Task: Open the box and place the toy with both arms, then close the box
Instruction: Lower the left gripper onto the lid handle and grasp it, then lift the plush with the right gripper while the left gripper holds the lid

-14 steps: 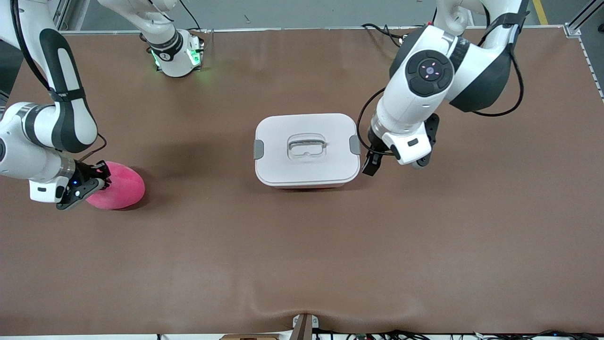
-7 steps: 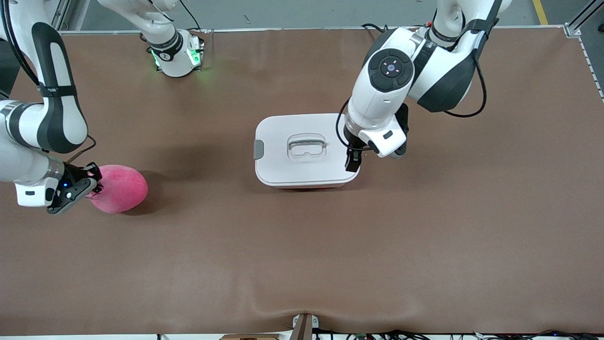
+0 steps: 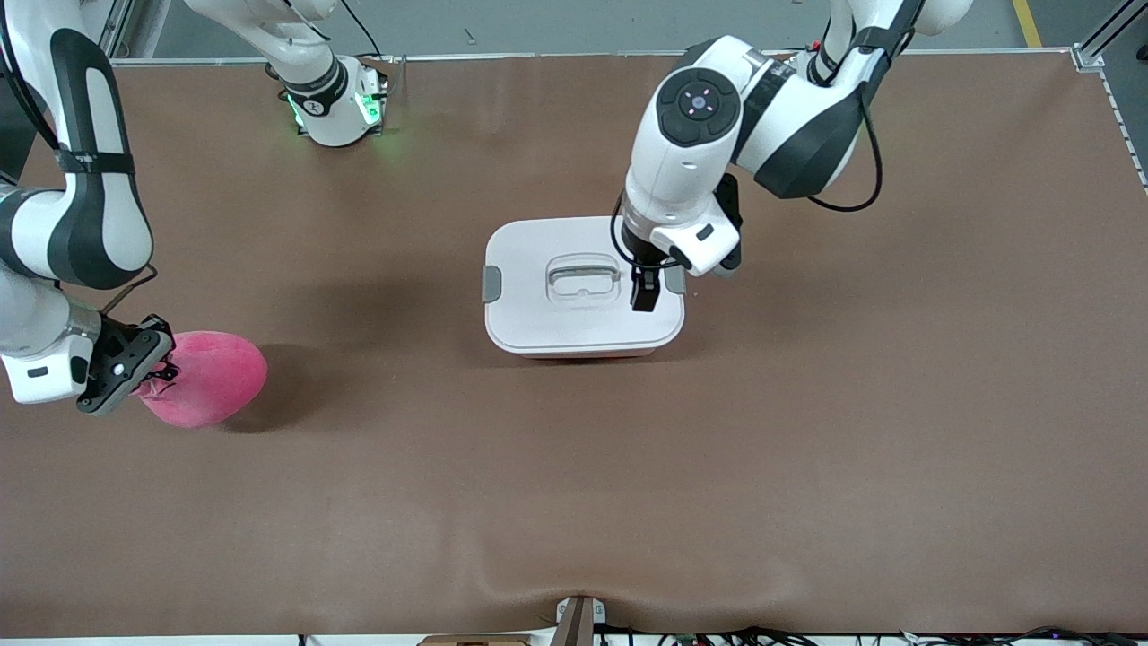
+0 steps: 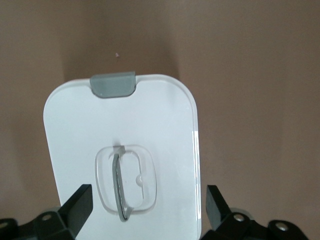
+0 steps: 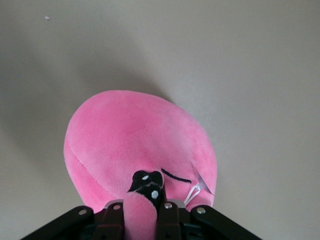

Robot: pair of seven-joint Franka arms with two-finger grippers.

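Note:
The box [image 3: 583, 309] stands mid-table with its white lid [image 4: 120, 130] on, a grey clip [image 3: 491, 283] at each end and the clear handle [image 4: 127, 182] lying flat in its recess. My left gripper [image 3: 644, 292] hangs open high above the lid, between the handle and the clip at the left arm's end; its fingers [image 4: 80, 206] stand wide apart on either side of the handle. The hot-pink toy [image 3: 211, 390] is at the right arm's end. My right gripper [image 3: 148, 377] is shut on a fold of its plush [image 5: 140, 215] and appears to hold it just off the table.
The right arm's base [image 3: 336, 103], with a green light, stands at the table's edge farthest from the front camera. A small bracket [image 3: 578, 619] sits at the edge nearest that camera. Bare brown mat [image 3: 574, 467] lies between the toy and the box.
My left gripper has swung from beside the box's end to over the lid by the handle. My right gripper has closed further on the toy and shifted it slightly.

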